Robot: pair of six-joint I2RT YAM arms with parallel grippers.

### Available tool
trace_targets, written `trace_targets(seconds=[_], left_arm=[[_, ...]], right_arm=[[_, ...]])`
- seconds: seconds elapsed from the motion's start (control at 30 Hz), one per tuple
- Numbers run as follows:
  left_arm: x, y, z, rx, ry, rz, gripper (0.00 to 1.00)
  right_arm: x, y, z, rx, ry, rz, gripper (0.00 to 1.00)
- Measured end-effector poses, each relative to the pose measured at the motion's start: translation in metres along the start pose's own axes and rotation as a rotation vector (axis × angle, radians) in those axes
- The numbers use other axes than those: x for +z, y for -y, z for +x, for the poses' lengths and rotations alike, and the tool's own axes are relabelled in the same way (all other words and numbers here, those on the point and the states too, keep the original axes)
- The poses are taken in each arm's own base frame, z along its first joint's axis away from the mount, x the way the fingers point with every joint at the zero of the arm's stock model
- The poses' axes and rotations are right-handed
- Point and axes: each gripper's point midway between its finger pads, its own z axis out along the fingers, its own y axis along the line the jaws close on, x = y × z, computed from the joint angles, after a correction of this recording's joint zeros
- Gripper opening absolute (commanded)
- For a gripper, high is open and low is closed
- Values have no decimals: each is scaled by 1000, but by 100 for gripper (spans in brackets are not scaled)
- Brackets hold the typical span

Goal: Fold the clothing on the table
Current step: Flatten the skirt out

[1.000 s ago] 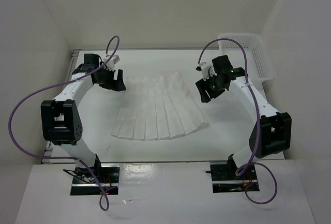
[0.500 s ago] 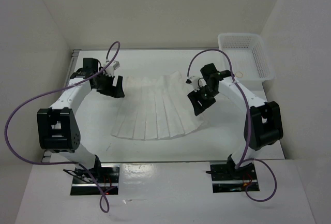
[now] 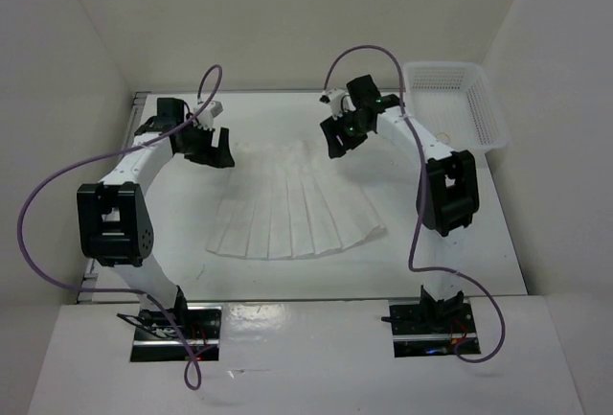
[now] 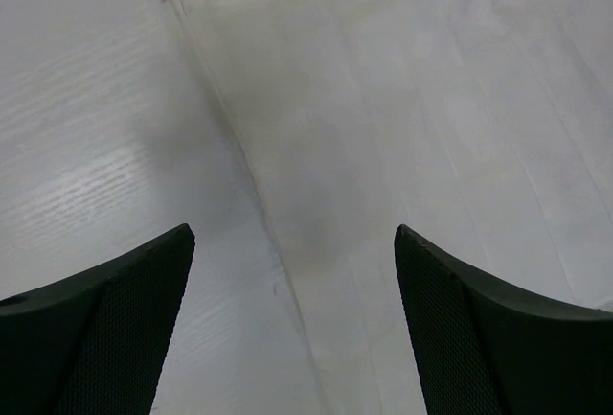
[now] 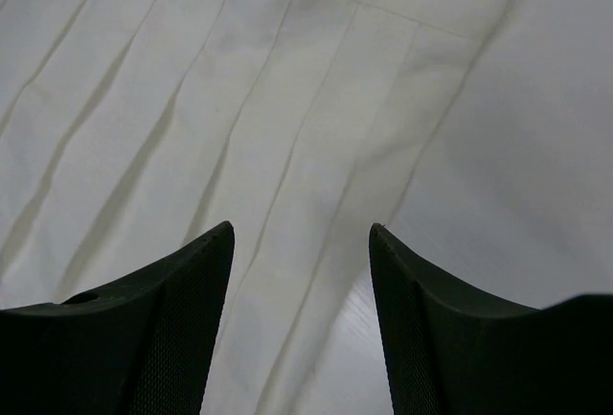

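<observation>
Over clothing (image 3: 292, 206) far corners: R gripper (image 3: 337, 139) just arrived, L gripper (image 3: 213, 149) unchanged, both apart.

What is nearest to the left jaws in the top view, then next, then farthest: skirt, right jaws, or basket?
1. White pleated skirt, right beside them.
2. Right jaws, across the skirt's top edge.
3. White mesh basket, far right corner.

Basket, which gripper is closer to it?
Right. The right gripper hangs over the far right corner of the clothing, left of the basket. The left gripper is over the far left corner, much farther away.
</observation>
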Motion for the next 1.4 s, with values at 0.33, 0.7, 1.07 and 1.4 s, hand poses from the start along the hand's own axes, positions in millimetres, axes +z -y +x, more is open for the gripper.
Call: trace_targets(seconds=[0.33, 0.7, 1.07, 1.4], left_arm=[[-53, -6, 10, -25, 55, -113, 99], [-132, -23, 12, -62, 213, -305, 99], [-140, -23, 39, -93, 188, -353, 99], [-142, -23, 44, -95, 181, -366, 99]], right_arm=[[91, -88, 1, -106, -125, -33, 71], [73, -68, -79, 75, 72, 225, 93], [132, -57, -37, 234, -41, 292, 98], [149, -57, -46, 259, -24, 291, 98]])
